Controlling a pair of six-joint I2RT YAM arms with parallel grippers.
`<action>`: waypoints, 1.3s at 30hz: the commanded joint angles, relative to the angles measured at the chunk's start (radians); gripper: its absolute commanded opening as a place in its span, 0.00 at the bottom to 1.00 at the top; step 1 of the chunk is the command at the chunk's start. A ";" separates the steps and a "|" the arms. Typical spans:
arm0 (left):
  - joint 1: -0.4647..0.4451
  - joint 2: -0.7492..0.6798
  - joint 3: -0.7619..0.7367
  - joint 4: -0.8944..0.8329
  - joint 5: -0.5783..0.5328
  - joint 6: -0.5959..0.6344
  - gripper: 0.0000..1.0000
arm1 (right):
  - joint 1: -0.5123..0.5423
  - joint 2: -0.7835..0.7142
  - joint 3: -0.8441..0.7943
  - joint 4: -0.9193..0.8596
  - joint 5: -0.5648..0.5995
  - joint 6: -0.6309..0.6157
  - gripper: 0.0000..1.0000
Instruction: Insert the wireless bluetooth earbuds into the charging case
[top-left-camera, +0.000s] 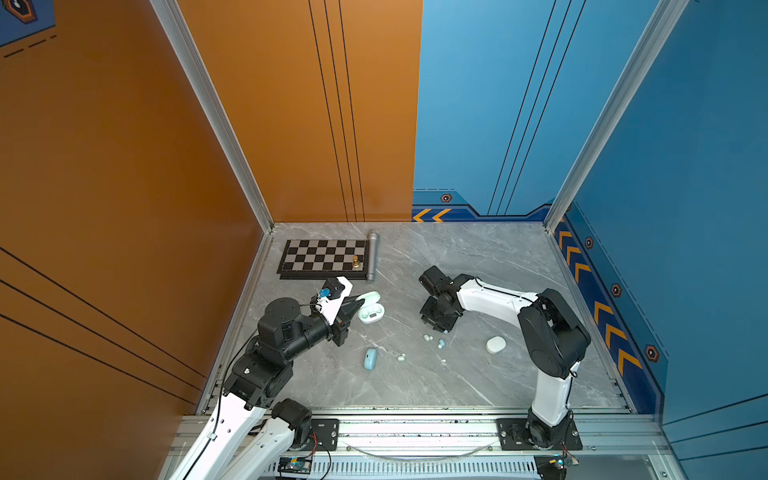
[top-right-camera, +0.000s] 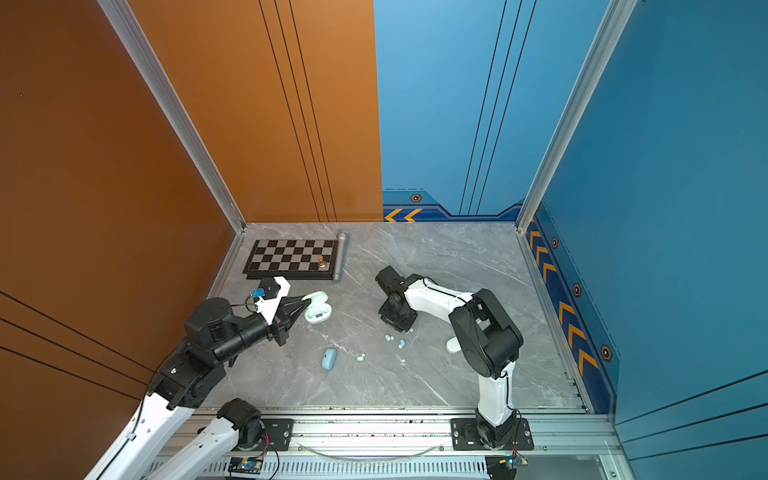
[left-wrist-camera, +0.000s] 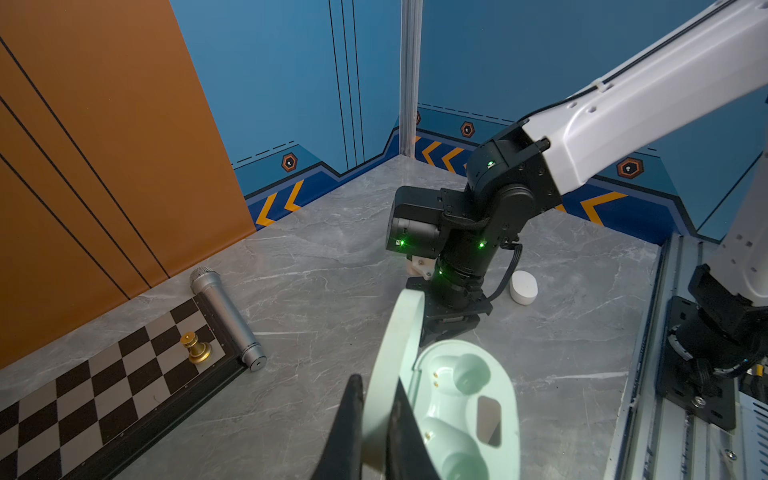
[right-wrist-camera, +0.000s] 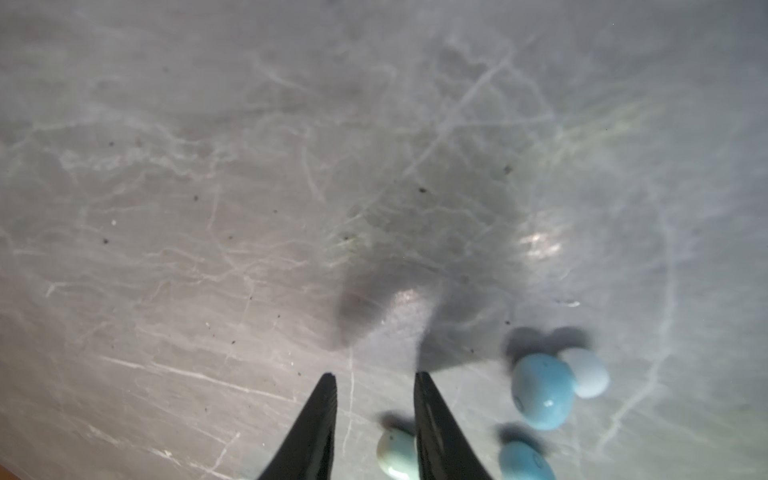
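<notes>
Left gripper (left-wrist-camera: 378, 380): black fingers (left-wrist-camera: 349, 415) clamped on the raised lid (left-wrist-camera: 399, 332) of the mint charging case (top-left-camera: 371, 312). The case stands open on the grey marble table (top-left-camera: 478, 257), its moulded wells facing up. Right gripper (right-wrist-camera: 375, 376): pointed down at the table, well to the right of the mint charging case, jaws apart with only marble between the tips. Wireless bluetooth earbuds (top-left-camera: 441, 343): scattered loose on the table under and near the right gripper, well apart from the mint charging case. The right wrist view shows a mint bud (right-wrist-camera: 397, 453) just beside one finger and partly hidden by it. Two pale blue buds (right-wrist-camera: 542, 390) and a whitish bud (right-wrist-camera: 586, 372) lie close by. Blue case (top-left-camera: 370, 358): closed, nearer the front rail than the mint charging case. White case (top-left-camera: 496, 344): closed, beyond the buds from the mint charging case. Chessboard (top-left-camera: 324, 257) with a gold piece (top-left-camera: 355, 261), and a microphone (top-left-camera: 372, 257) along its edge: behind the mint charging case, toward the back wall.
</notes>
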 joint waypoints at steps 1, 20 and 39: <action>-0.003 -0.023 -0.007 0.005 0.009 -0.008 0.00 | 0.019 -0.062 0.123 -0.075 -0.001 -0.431 0.38; -0.004 -0.028 0.035 -0.077 0.022 -0.046 0.00 | 0.141 0.076 0.182 -0.274 0.068 -1.198 0.44; -0.015 -0.005 0.056 -0.075 0.023 -0.042 0.00 | 0.163 0.158 0.152 -0.274 0.123 -1.198 0.42</action>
